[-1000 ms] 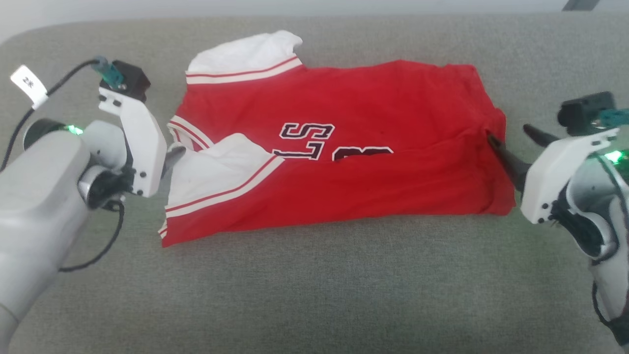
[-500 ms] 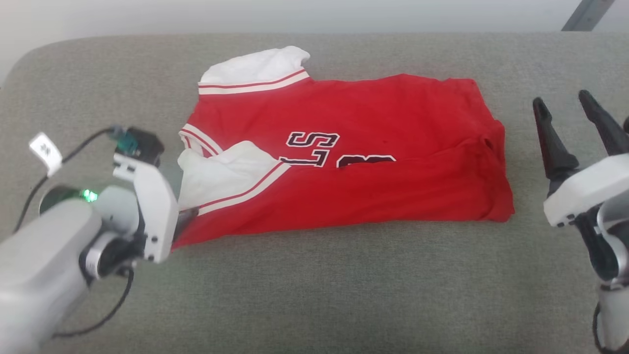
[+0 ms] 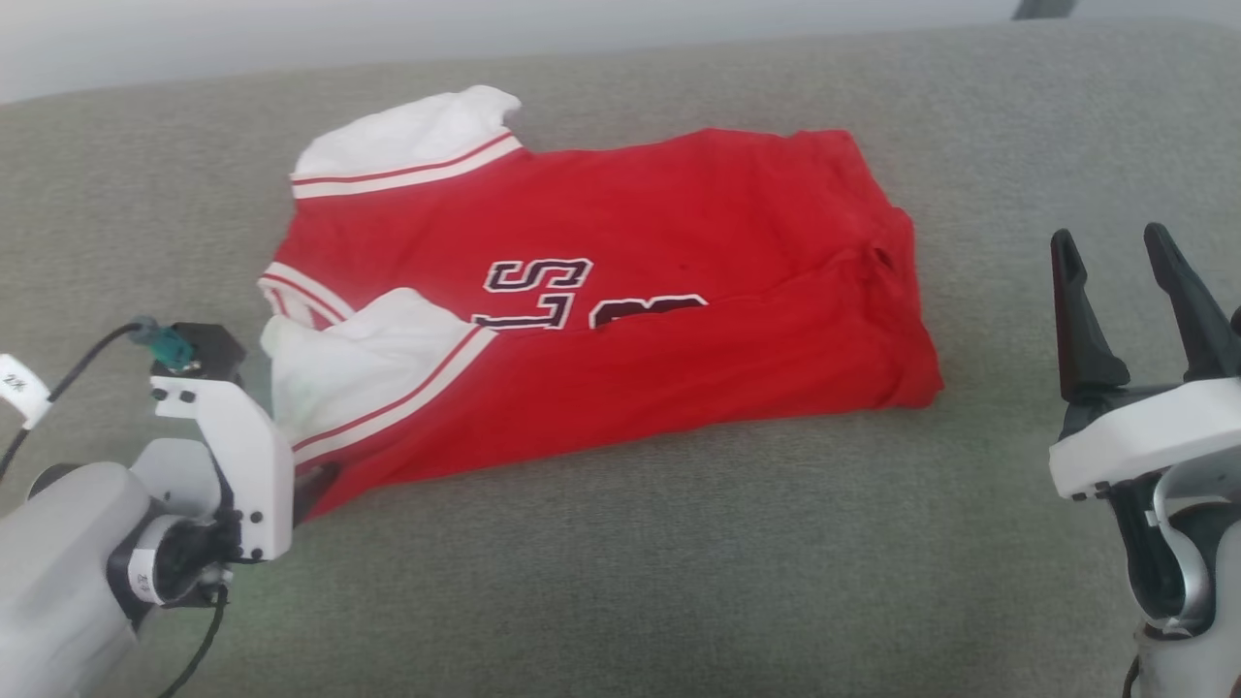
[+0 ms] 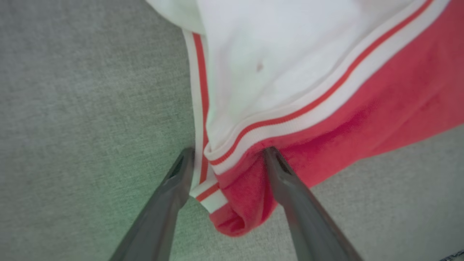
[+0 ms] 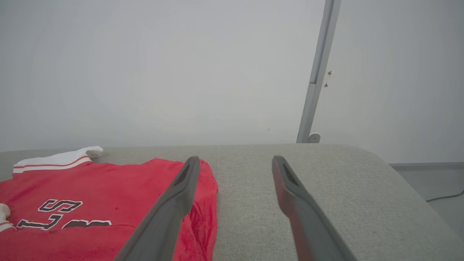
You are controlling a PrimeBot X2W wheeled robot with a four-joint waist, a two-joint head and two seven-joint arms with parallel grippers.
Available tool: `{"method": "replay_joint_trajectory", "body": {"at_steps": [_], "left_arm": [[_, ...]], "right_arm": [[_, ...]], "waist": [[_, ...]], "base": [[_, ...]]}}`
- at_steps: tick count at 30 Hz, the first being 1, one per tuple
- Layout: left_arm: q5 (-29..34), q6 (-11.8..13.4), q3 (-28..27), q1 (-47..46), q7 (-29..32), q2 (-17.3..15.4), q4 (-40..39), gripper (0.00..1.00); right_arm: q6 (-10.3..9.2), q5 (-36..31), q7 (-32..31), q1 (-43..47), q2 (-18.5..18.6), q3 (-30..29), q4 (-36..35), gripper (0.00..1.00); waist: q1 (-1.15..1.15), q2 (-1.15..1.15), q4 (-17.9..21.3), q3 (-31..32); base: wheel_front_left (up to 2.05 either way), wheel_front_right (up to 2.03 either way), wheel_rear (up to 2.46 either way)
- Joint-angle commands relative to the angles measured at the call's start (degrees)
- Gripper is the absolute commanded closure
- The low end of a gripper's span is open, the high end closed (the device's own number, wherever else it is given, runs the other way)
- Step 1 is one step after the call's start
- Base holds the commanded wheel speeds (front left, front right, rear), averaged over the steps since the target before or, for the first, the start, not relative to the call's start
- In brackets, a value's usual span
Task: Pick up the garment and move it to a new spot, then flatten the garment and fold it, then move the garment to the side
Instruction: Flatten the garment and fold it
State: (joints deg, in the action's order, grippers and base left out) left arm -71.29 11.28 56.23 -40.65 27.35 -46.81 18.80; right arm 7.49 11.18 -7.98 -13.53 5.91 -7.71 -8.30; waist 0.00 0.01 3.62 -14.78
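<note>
- Lying on a grey fabric cushion (image 3: 679, 582), the garment (image 3: 601, 320) sits near the middle of our head view. It is a red jersey shirt folded lengthwise, and its nearer half covers part of the dark, white-edged lettering.
- We see one white sleeve (image 3: 407, 136) with red-and-white trim at the far left of the shirt. The other sleeve (image 3: 359, 368) lies folded on top at the near left.
- In the left wrist view, our left gripper (image 4: 228, 152) is at the garment's near left corner. Its two dark fingers stand wide apart, with the striped trim and the red folded edge between them. They are not closed on the cloth.
- Our right gripper (image 3: 1105, 242) is to the right of the garment and clear of it. Its fingers point forward, spread wide, and hold nothing.
- In the right wrist view, beyond the cushion, we see a pale wall (image 5: 145, 72) and a grey metal post (image 5: 319, 72).
- A black cable (image 3: 73, 364) with a white tag (image 3: 19, 388) runs to our left wrist.
</note>
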Motion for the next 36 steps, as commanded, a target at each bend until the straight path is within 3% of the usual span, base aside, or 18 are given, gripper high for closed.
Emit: {"method": "replay_joint_trajectory", "body": {"at_steps": [1, 2, 3, 13, 21, 32, 33, 34, 35, 36], "left_arm": [[-1.65, 0.13, 0.20, 1.85, 0.96, 0.82, 1.75, 0.22], [-2.26, 0.07, 0.31, 2.00, 1.49, 1.14, 2.32, 0.94], [-2.51, 0.38, 0.57, 2.22, 2.41, 1.34, 3.05, 1.00], [-1.26, -1.36, 0.88, 0.01, 2.39, 2.76, 4.26, 1.00], [-0.16, -3.10, 1.68, -2.25, 2.06, 5.30, 4.80, 1.00], [1.07, -5.13, 2.64, -3.83, 1.51, 8.22, 6.78, 1.00], [1.06, -5.32, 2.68, -3.83, 1.47, 8.42, 7.08, 1.00], [0.96, -5.42, 2.69, -3.79, 1.42, 8.59, 7.37, 1.00], [1.09, -5.58, 2.84, -3.78, 1.35, 8.74, 7.66, 1.00], [1.22, -5.80, 2.94, -3.86, 1.38, 8.90, 7.96, 1.00]], "right_arm": [[0.00, 0.09, 0.14, 0.66, -0.62, -0.40, -0.20, 0.00], [0.00, 0.37, -0.13, 0.84, -0.89, -0.58, -0.18, 0.00], [0.00, 0.75, -0.54, 1.00, -1.06, -0.77, 0.09, 0.00], [0.00, 5.25, -9.21, 0.57, 0.91, 1.42, 6.05, 0.00], [0.01, 8.49, -18.62, -2.46, 4.34, 4.02, 14.22, 0.00], [0.01, 10.37, -32.68, -10.03, 6.33, 7.51, 27.01, 0.00], [0.01, 10.45, -34.42, -10.39, 6.70, 8.14, 27.96, 0.24], [0.01, 10.46, -35.67, -10.53, 7.17, 9.21, 28.49, 0.89], [0.01, 10.45, -36.25, -10.73, 7.64, 9.77, 28.68, 1.00], [0.01, 11.01, -36.56, -11.18, 8.05, 10.13, 28.77, 1.00]], "waist": [[0.00, -0.01, 1.26, -0.66], [0.00, -0.01, 1.48, -0.77], [0.00, -0.01, 1.67, -0.86], [0.00, -0.01, 0.16, -1.70], [0.00, -0.01, -3.32, -3.16], [0.00, -0.01, -6.16, -4.29], [0.00, -0.01, -6.32, -4.29], [0.00, -0.01, -6.46, -4.28], [0.00, -0.01, -6.58, -4.27], [0.00, -0.01, -6.69, -4.26]], "base": [[0.00, 0.00, 0.00], [0.00, 0.00, 0.00], [0.00, 0.00, 0.00], [0.00, 0.00, 0.00], [0.00, 0.00, 0.00], [0.00, 0.00, 0.00], [0.00, 0.00, 0.00], [0.00, 0.00, 0.00], [0.00, 0.00, 0.00], [0.00, 0.00, 0.00]]}}
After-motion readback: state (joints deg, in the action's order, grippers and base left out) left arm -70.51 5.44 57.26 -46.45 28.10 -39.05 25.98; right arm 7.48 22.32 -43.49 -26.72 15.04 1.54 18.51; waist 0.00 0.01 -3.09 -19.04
